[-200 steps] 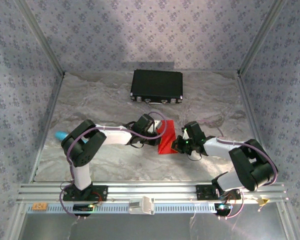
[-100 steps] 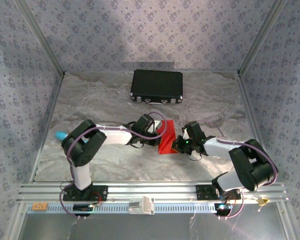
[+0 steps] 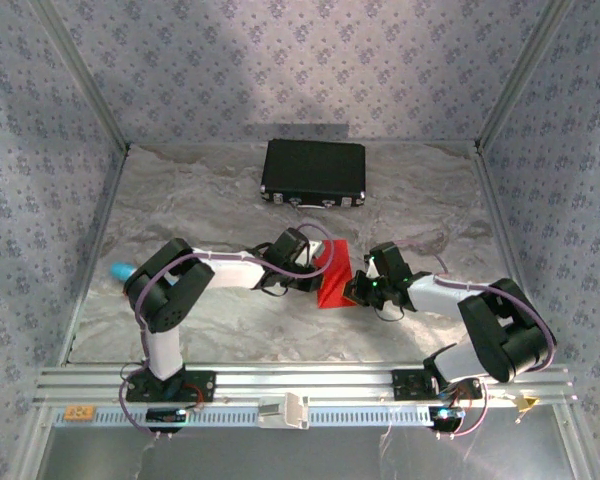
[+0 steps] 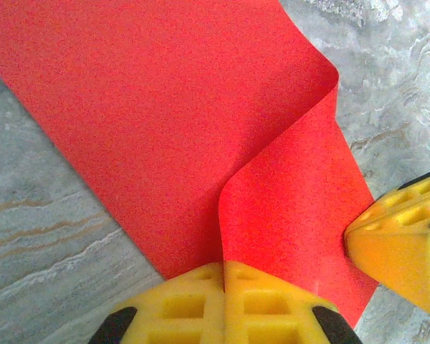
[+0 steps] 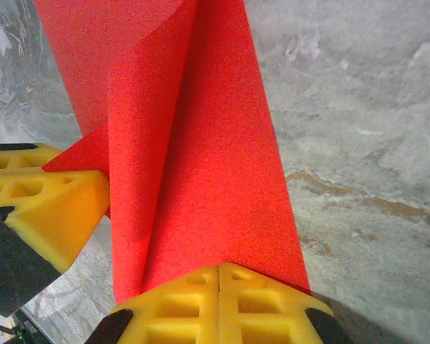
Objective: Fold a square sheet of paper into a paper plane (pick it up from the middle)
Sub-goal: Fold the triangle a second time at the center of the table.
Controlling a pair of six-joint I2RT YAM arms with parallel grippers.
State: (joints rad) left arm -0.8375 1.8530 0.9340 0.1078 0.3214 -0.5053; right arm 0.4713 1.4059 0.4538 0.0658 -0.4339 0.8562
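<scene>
The square sheet of paper [image 3: 332, 282], bright red, lies mid-table between both arms with one flap curled over itself. In the left wrist view the sheet [image 4: 165, 107] bends into a raised fold that runs into my left gripper [image 4: 223, 266], whose yellow jaws are shut on the paper's edge. In the right wrist view the sheet [image 5: 208, 143] rises in a long ridge ending in my right gripper [image 5: 220, 269], also shut on it. From above, the left gripper [image 3: 318, 272] and right gripper [image 3: 352, 290] almost meet over the sheet. The paper plane is not yet folded.
A black rectangular case [image 3: 313, 170] lies at the back of the marbled table [image 3: 210, 200]. A small turquoise object [image 3: 120, 270] sits by the left wall. Patterned walls close in three sides, and an aluminium rail [image 3: 300, 385] runs along the front.
</scene>
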